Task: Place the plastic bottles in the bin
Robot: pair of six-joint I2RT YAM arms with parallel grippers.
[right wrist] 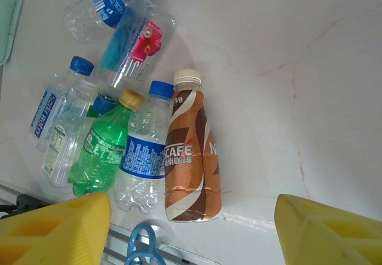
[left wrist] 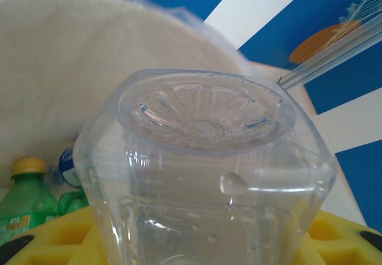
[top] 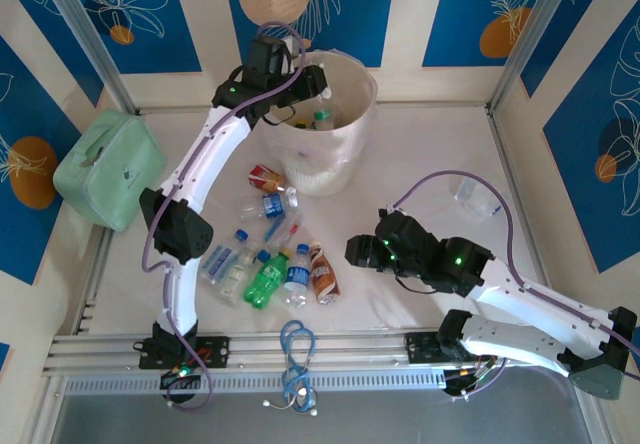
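In far bin (top: 352,154): green bottle (left wrist: 24,208) and others inside.
Left end effector (left wrist: 203,250): clamped on clear bottle (left wrist: 203,151), above bin.
Right end effector (right wrist: 191,232): fingers spread, over counter bottles (right wrist: 143,157), near-centre.

top: overhead | left wrist: close, bin (left wrist: 54,68) | right wrist: down, bottles (right wrist: 191,151), shared overhead

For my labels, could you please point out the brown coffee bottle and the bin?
brown coffee bottle (right wrist: 191,157), right wrist view, middle of its label.
bin (top: 342,159), top external view, outer wall.
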